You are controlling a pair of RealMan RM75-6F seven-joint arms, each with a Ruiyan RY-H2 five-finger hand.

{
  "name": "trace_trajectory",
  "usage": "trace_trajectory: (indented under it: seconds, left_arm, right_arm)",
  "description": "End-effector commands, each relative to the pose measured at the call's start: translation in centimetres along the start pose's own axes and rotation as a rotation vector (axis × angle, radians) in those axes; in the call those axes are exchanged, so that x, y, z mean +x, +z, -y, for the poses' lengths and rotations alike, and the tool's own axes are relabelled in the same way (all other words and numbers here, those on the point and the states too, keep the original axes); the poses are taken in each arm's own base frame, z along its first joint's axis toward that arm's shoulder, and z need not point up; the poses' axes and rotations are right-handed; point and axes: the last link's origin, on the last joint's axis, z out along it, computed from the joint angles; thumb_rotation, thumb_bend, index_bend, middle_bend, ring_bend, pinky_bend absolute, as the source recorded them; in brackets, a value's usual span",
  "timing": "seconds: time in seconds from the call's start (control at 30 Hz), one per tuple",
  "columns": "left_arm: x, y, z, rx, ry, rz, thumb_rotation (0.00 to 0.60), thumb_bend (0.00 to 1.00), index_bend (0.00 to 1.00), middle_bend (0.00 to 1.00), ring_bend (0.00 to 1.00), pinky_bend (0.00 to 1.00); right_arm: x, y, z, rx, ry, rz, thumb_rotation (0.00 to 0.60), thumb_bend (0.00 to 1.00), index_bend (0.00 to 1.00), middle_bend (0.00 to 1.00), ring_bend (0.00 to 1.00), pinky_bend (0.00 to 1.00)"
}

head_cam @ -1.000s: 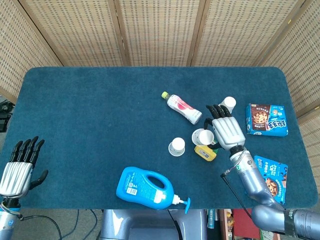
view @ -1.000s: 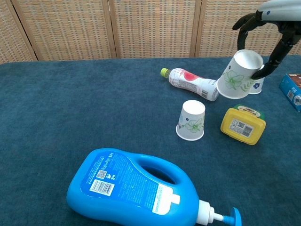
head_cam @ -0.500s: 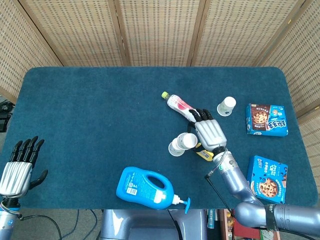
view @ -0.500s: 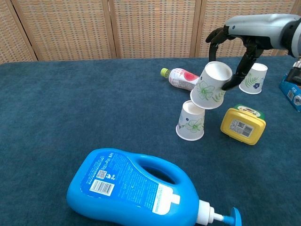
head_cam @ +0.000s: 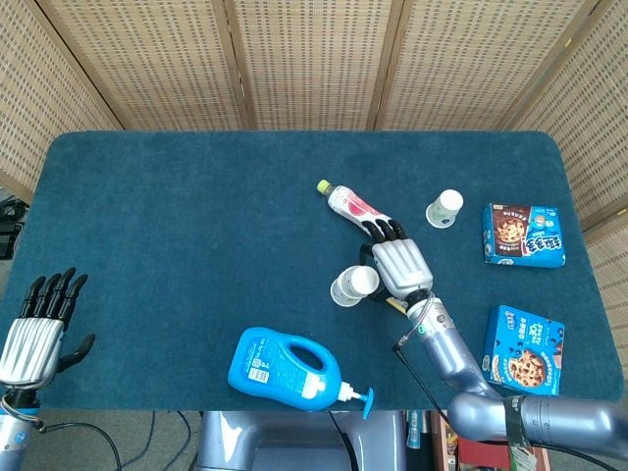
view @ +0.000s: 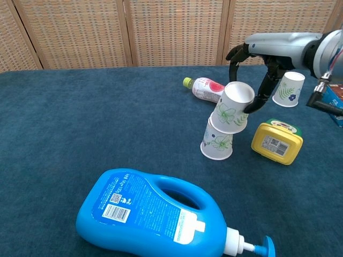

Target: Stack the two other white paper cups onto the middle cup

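My right hand (head_cam: 397,267) (view: 268,45) holds a white paper cup with a green leaf print (view: 231,108) (head_cam: 364,281). The cup is tilted, and its open end sits partly over the top of the middle cup (view: 217,142) (head_cam: 343,291), which stands upside down on the blue cloth. The third white cup (view: 288,89) (head_cam: 444,208) stands upside down farther back to the right, apart from the hand. My left hand (head_cam: 39,324) hangs open at the table's near left corner, with nothing in it.
A yellow box (view: 276,142) lies just right of the middle cup. A pink-labelled bottle (head_cam: 355,209) (view: 210,88) lies behind it. A big blue detergent jug (head_cam: 285,370) (view: 155,214) lies at the front. Two cookie boxes (head_cam: 524,235) (head_cam: 527,348) sit at the right.
My right hand carried the held cup leftward and down from near the third cup, until it came to lie on the middle cup's top. The left hand stayed still.
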Motion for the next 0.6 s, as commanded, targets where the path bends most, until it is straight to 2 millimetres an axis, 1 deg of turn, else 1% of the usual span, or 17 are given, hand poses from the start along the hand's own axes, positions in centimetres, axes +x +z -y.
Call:
trace_trajectory:
  seconds: [0.03, 0.2, 0.27, 0.3, 0.37, 0.43, 0.47, 0.5, 0.6]
  left_arm:
    - [-0.1, 0.0, -0.1, -0.006, 0.000, 0.004, 0.600, 0.32, 0.00, 0.00, 0.00, 0.00]
    - [-0.1, 0.0, -0.3, -0.014, -0.002, 0.007, 0.600, 0.31, 0.00, 0.00, 0.00, 0.00]
    - [-0.2, -0.1, -0.3, -0.015, -0.003, 0.009, 0.600, 0.32, 0.00, 0.00, 0.00, 0.00]
    - [-0.2, 0.0, -0.3, -0.015, -0.003, 0.009, 0.600, 0.32, 0.00, 0.00, 0.00, 0.00]
    - [-0.2, 0.0, -0.3, -0.013, -0.004, 0.010, 0.600, 0.32, 0.00, 0.00, 0.00, 0.00]
    - [-0.2, 0.0, -0.3, -0.013, -0.006, 0.009, 0.600, 0.32, 0.00, 0.00, 0.00, 0.00]
    - [-0.2, 0.0, -0.3, -0.013, -0.006, 0.009, 0.600, 0.32, 0.00, 0.00, 0.00, 0.00]
    - [-0.2, 0.0, -0.3, -0.014, -0.006, 0.009, 0.600, 0.32, 0.00, 0.00, 0.00, 0.00]
    - [-0.2, 0.0, -0.3, -0.016, -0.007, 0.009, 0.600, 0.32, 0.00, 0.00, 0.00, 0.00]
  right_arm:
    - [-0.2, 0.4, 0.4, 0.007, 0.000, 0.005, 0.600, 0.16, 0.52, 0.16, 0.00, 0.11]
    - [-0.7, 1.2, 0.7, 0.010, -0.023, 0.003, 0.600, 0.16, 0.52, 0.16, 0.00, 0.11]
    - [-0.9, 1.4, 0.9, 0.012, -0.023, 0.002, 0.600, 0.16, 0.52, 0.15, 0.00, 0.11]
    - [-1.0, 1.5, 0.9, 0.012, -0.025, 0.003, 0.600, 0.16, 0.51, 0.13, 0.00, 0.11]
    - [-1.2, 1.6, 0.9, 0.013, -0.034, 0.008, 0.600, 0.16, 0.44, 0.08, 0.00, 0.11]
    - [-1.5, 1.5, 0.8, 0.010, -0.040, 0.020, 0.600, 0.16, 0.31, 0.01, 0.00, 0.11]
    - [-1.6, 1.5, 0.7, 0.007, -0.042, 0.026, 0.600, 0.16, 0.29, 0.00, 0.00, 0.10]
    - [-1.6, 1.4, 0.6, 0.003, -0.047, 0.033, 0.600, 0.16, 0.26, 0.00, 0.00, 0.10]
    - [-1.5, 1.2, 0.2, -0.009, -0.066, 0.035, 0.600, 0.16, 0.25, 0.00, 0.00, 0.10]
